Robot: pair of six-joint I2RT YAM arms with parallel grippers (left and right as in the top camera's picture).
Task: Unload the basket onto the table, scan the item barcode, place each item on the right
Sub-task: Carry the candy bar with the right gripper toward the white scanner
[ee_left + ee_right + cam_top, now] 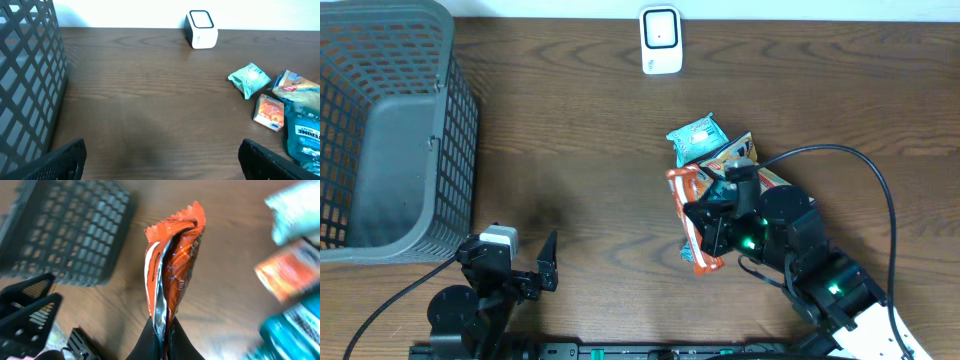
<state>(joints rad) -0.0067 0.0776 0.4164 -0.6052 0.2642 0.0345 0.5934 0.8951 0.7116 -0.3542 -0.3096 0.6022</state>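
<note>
Right jaws closed tight on the middle of the orange snack packet [172, 265], which stands out from them at about 4 o'clock of the centre of the counter [590, 150] in the overhead view. Left jaws spread wide, holding nothing, at 7 o'clock near the front edge. Teal pouch [698, 137] lies just beside the packet, at its 12 o'clock. White scanner [660, 40] stands at 12 o'clock by the far edge; grey mesh basket [460, 150] fills 10 o'clock.
</note>
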